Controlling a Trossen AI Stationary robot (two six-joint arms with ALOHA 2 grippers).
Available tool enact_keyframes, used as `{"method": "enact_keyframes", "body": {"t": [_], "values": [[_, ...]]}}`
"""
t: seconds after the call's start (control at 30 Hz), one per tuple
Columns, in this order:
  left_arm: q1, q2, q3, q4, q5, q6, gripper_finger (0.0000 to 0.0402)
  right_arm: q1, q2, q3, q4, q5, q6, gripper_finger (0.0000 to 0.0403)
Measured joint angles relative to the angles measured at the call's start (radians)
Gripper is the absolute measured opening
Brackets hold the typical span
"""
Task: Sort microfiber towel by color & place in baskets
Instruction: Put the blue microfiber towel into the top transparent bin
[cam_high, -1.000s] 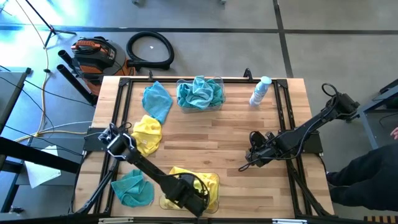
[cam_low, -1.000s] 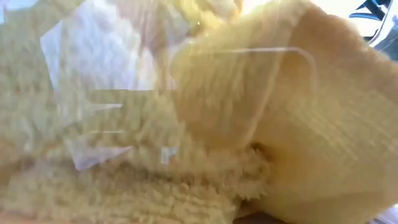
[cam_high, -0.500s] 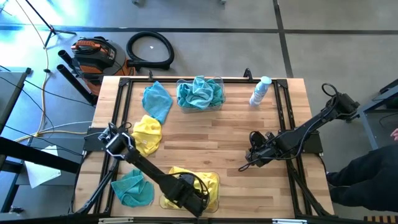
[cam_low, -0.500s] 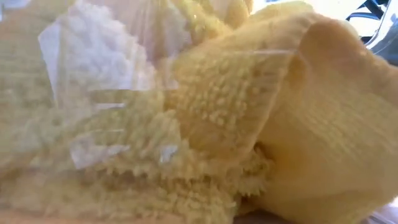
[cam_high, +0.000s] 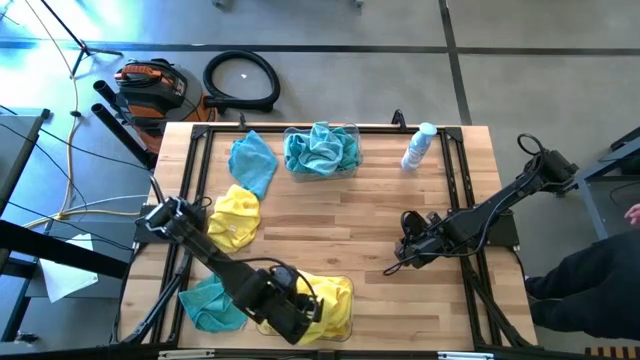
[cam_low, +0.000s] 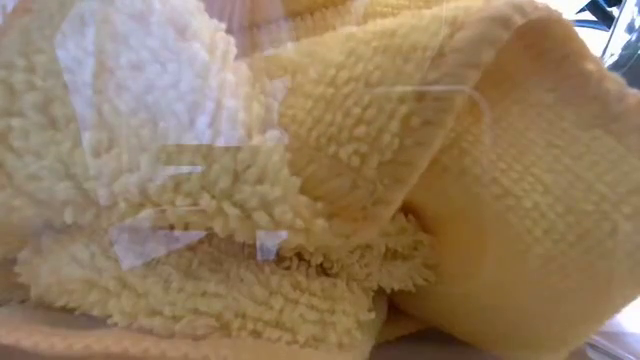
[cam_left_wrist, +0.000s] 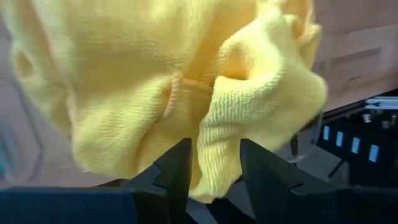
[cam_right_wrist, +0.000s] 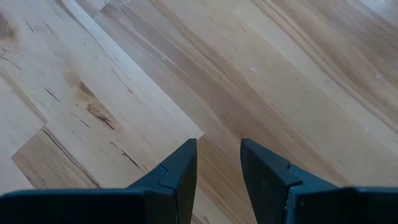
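Observation:
My left gripper (cam_high: 298, 318) hangs open just above a heap of yellow microfiber towels (cam_high: 325, 300) in the near clear basket (cam_low: 150, 160). In the left wrist view its fingers (cam_left_wrist: 216, 168) stand apart with the yellow towel (cam_left_wrist: 155, 81) beyond them. The far basket (cam_high: 352, 128) holds teal towels (cam_high: 322, 150). Loose on the table lie a teal towel (cam_high: 252, 160), a yellow towel (cam_high: 235, 215) and another teal towel (cam_high: 210, 305). My right gripper (cam_high: 398, 262) waits open over bare wood (cam_right_wrist: 217, 162) at the right.
A white bottle (cam_high: 418, 147) with a light blue cap stands at the far right of the table. The table's middle (cam_high: 340, 220) is bare wood. A person's dark sleeve (cam_high: 590, 280) shows off the right edge. Black rails (cam_high: 190, 180) run along the table's sides.
My left gripper has risen from the yellow heap in the near basket and drawn a little toward the table's left edge. The yellow towel stays in the basket; in the low view its fold has settled against the clear wall.

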Motion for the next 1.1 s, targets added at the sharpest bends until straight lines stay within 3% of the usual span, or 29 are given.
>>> {"method": "enact_keyframes", "body": {"t": [0.2, 0.43, 0.7, 0.9, 1.1], "values": [[-0.007, -0.045, 0.001, -0.057, -0.073, 0.023, 0.0124, 0.0, 0.0, 0.0, 0.0, 0.002, 0.0, 0.0118], [-0.007, -0.1, 0.001, -0.261, -0.253, 0.055, 0.0124, 0.0, 0.0, 0.0, 0.0, 0.002, 0.0, 0.0118], [0.015, -0.178, -0.005, -0.446, -0.343, 0.235, 0.0124, 0.0, 0.0, 0.0, 0.029, 0.003, 0.007, 0.0118], [0.09, -0.304, -0.143, -0.443, -0.376, 0.406, 0.0124, -0.003, 0.0, 0.0, 0.094, 0.045, 0.024, 0.0118], [0.161, -0.525, -0.417, -0.302, -0.394, 0.575, 0.0124, -0.003, 0.0, 0.0, 0.15, 0.1, 0.051, 0.0118]]}}
